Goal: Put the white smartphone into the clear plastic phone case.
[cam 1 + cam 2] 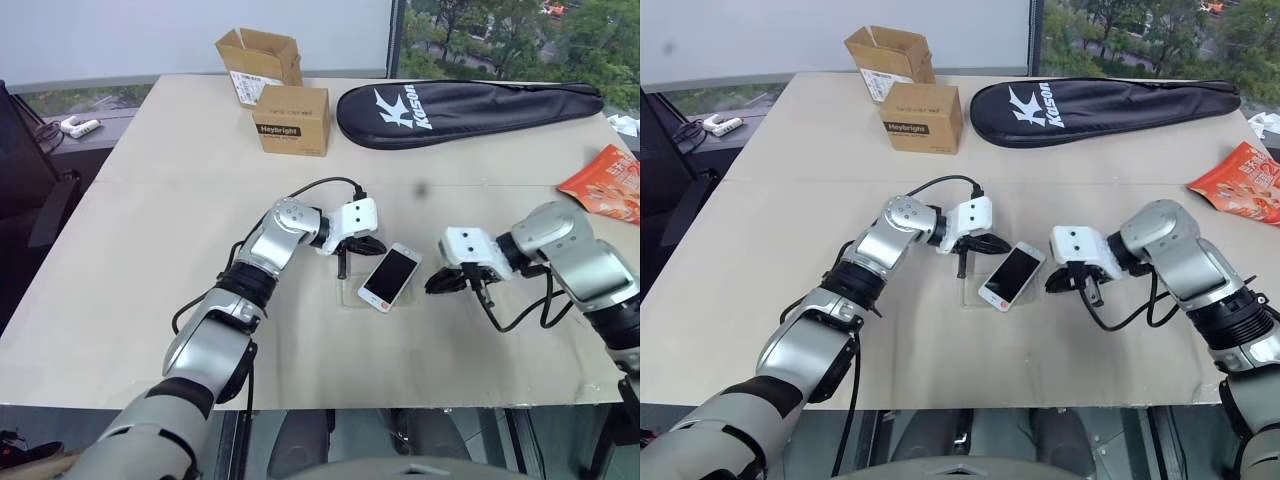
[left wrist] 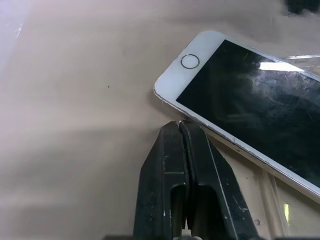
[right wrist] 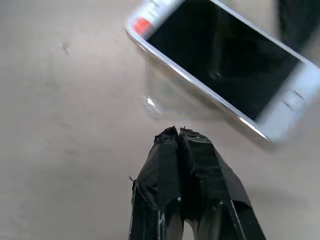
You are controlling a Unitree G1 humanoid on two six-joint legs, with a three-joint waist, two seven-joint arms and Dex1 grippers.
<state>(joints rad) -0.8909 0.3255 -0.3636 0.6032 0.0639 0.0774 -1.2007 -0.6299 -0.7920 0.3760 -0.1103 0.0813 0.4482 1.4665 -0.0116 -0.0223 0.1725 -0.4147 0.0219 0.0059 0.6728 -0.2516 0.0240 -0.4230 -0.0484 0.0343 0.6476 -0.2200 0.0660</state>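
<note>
The white smartphone point(image 1: 390, 277) lies screen up in the middle of the table, its home button end point(image 2: 190, 61) toward the far edge. It rests askew on the clear plastic phone case point(image 1: 349, 292), whose glossy corner point(image 3: 159, 97) sticks out from under it. My left gripper point(image 1: 342, 272) is shut, tips down on the table against the phone's left long edge point(image 2: 181, 123). My right gripper point(image 1: 432, 286) is shut and holds nothing. It hangs a short way to the right of the phone, its tips point(image 3: 175, 131) just short of the case corner.
A closed cardboard box point(image 1: 291, 119) and an open one point(image 1: 258, 62) stand at the back. A black racket bag point(image 1: 470, 110) lies at the back right. An orange-red snack packet point(image 1: 610, 185) sits at the right edge. The table's front edge point(image 1: 400, 400) is close.
</note>
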